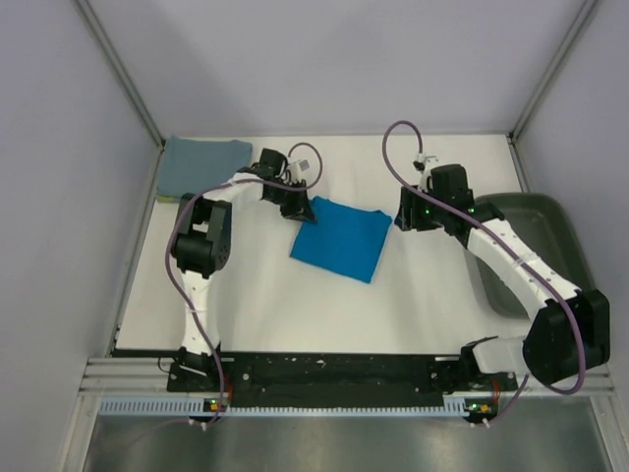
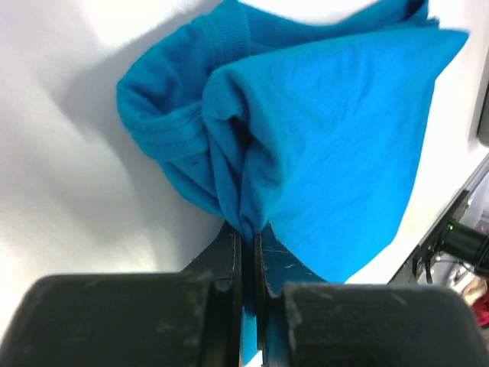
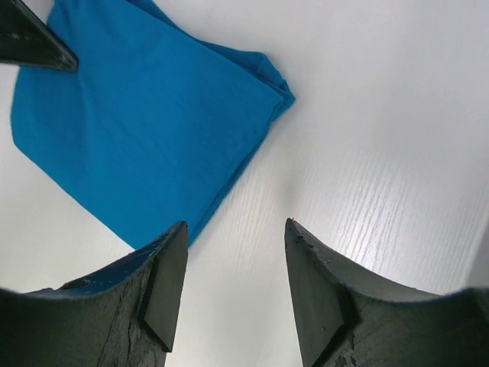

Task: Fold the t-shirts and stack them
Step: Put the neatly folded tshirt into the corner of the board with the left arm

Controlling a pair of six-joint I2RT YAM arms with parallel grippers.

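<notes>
On the worktop, blue t-shirt pinched at one corner
Left pincer is clamped on its bunched far-left corner; right pincer stands apart, empty, just off its right edge. Bare white surface spreads on its near side; grey-blue t-shirt lies beyond its left, green tray well right

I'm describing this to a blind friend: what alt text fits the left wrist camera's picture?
The left gripper is shut on a bunched edge of the blue shirt, its dark fingers pressed together. The shirt spreads away in soft folds over the white table.
</notes>
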